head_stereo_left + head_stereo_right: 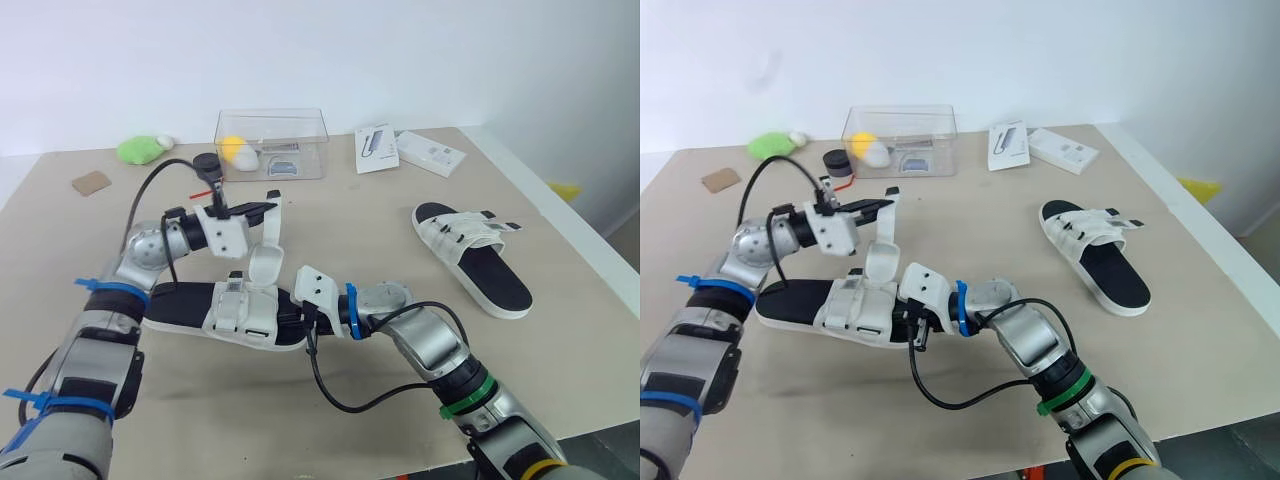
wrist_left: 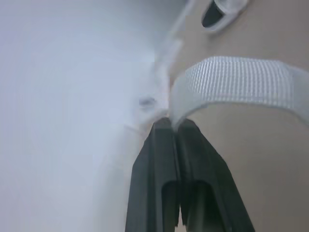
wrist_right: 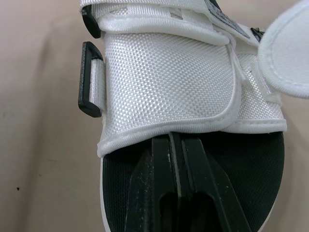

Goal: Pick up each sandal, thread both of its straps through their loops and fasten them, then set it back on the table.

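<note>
My left gripper (image 1: 268, 207) is raised above the table (image 1: 360, 240), its fingers clamped shut on the free end of a white strap (image 1: 270, 232). The strap stands up from the near sandal (image 1: 240, 310) and curves to the fingertips. That sandal lies flat in front of me, its long axis running left to right across the table. The bare black footbed of the heel end is on my left, and the white upper and toe end point to my right, angled slightly toward me. A black loop (image 3: 89, 79) sits on the side of the upper.

My right gripper (image 3: 175, 137) is low at the toe end. Its fingers are pressed together over the footbed, with the tips right at the edge of the white upper; I cannot tell if they pinch it.

Well apart on the right, the second sandal (image 1: 470, 255) lies flat on a diagonal, upper end away from me and bare heel end nearer and further right.
</note>
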Controlling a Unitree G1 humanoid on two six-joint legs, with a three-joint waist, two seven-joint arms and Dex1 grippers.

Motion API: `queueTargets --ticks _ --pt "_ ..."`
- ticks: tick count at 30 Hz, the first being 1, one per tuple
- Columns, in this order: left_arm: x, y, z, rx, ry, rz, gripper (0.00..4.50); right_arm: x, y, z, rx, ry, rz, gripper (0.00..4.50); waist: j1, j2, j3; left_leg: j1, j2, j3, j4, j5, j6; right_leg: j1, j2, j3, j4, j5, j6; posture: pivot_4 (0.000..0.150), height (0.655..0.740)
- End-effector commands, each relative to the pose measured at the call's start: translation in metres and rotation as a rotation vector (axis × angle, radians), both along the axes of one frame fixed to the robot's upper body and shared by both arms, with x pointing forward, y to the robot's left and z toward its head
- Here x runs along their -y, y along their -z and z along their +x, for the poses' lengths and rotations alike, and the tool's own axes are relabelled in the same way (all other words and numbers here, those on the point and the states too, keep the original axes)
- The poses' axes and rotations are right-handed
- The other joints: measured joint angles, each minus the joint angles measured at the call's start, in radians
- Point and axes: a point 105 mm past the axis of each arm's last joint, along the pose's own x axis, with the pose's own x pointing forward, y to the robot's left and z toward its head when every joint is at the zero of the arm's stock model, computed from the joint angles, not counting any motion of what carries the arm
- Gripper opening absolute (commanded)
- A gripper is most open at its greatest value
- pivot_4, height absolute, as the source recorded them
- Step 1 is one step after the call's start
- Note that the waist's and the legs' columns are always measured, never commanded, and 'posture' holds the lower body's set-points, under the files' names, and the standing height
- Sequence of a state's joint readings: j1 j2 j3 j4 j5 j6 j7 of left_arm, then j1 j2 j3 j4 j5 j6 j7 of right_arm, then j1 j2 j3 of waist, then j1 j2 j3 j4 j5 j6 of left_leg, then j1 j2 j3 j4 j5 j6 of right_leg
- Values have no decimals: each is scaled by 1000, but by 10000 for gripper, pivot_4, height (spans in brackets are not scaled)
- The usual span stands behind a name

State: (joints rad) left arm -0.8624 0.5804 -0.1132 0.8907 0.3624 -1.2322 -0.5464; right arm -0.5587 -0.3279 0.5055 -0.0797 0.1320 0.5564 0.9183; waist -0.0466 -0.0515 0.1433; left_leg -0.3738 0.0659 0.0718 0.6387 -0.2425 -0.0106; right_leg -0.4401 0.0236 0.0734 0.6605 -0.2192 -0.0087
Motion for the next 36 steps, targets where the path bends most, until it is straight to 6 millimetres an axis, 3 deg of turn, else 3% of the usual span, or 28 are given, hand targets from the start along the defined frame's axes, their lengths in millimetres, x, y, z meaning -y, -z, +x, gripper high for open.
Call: queueTargets --ticks 1,16,20,27,36 --pt "-3 -17 -28 236 99 17 444 9 22 -1 -48 26 -80 0 0 0 0 0 0 1 0 0 0 0 -1 0 0 0 0 1500 7400" --pt "-10 7 -84 473 243 141 444 9 23 -2 -49 -6 -96 0 -1 0 0 1 -1 8 0 1 -2 0 -8 -1 0 1 3 1500 7400" --pt "-9 11 -90 494 254 144 11035 9 24 -2 -50 -7 -98 0 0 0 0 2 -1 9 0 1 -2 0 -11 -1 0 1 3 1500 7400" --pt "-9 15 -92 487 263 137 42797 9 24 -2 -50 -10 -99 0 0 0 0 2 -1 9 0 1 -2 0 -11 -1 0 1 3 1500 7400" --pt "2 20 -124 489 413 117 44145 9 24 -2 -54 -11 -98 0 -1 0 0 3 0 10 0 1 -2 0 -13 -1 0 1 3 1500 7400"
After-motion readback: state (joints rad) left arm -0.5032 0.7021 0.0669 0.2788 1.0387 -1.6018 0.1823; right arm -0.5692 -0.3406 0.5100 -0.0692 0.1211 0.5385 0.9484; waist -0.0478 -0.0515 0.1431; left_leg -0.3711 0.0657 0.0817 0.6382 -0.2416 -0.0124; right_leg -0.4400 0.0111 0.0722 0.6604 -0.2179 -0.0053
